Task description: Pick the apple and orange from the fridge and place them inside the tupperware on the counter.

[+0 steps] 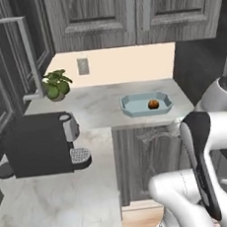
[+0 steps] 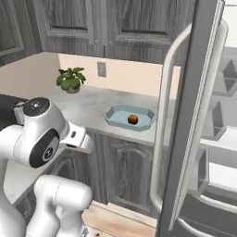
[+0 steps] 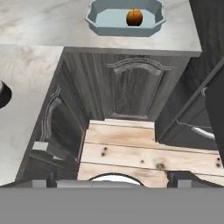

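You are holding the gripper (image 3: 112,178) spread and empty, facing the floor; the orange (image 3: 134,17) is sitting in the tupperware (image 3: 97,24), the fridge (image 2: 185,139) standing open to your right.

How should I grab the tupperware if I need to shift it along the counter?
Probably best to pinch one slanted long wall of the tupperware from straight above, at the end away from the orange. It is shallow and lidless on the counter, so the rim is exposed; its width looks too great to span.
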Controlling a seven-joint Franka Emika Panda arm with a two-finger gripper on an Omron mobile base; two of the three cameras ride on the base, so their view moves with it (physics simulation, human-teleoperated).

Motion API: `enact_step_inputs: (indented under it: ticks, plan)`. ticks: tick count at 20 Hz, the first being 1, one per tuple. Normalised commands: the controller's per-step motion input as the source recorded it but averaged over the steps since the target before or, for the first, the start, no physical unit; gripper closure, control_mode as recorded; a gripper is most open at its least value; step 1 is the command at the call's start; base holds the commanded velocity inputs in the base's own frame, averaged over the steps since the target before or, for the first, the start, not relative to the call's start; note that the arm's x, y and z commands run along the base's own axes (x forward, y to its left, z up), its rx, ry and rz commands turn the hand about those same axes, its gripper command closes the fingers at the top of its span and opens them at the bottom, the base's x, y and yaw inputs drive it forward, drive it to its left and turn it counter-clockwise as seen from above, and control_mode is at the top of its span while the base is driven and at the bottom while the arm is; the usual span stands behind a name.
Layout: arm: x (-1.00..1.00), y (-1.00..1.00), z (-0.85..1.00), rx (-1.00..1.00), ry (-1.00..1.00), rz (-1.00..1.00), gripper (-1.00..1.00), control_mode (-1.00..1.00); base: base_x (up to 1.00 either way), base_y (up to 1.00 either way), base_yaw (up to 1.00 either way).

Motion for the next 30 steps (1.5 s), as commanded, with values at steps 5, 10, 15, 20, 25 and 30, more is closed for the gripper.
enact_step_inputs:
  ticks: [5,10,15,20,25,30]
  plan:
    - [0.0,0.0,0.0,0.0,0.0,0.0,-1.0,1.0,-1.0,0.02,-0.11]
    - [0.0,0.0,0.0,0.0,0.0,0.0,-1.0,1.0,-1.0,-0.02,-0.36]
    - [0.0,0.0,0.0,0.0,0.0,0.0,-1.0,1.0,-0.57,-0.44,-0.89]
    - [0.0,0.0,0.0,0.0,0.0,0.0,-1.0,1.0,0.13,-0.68,-0.58]
    - [0.0,0.0,0.0,0.0,0.0,0.0,-1.0,1.0,0.47,-0.74,0.07]
    - [0.0,0.0,0.0,0.0,0.0,0.0,-1.0,1.0,0.72,-0.53,0.43]
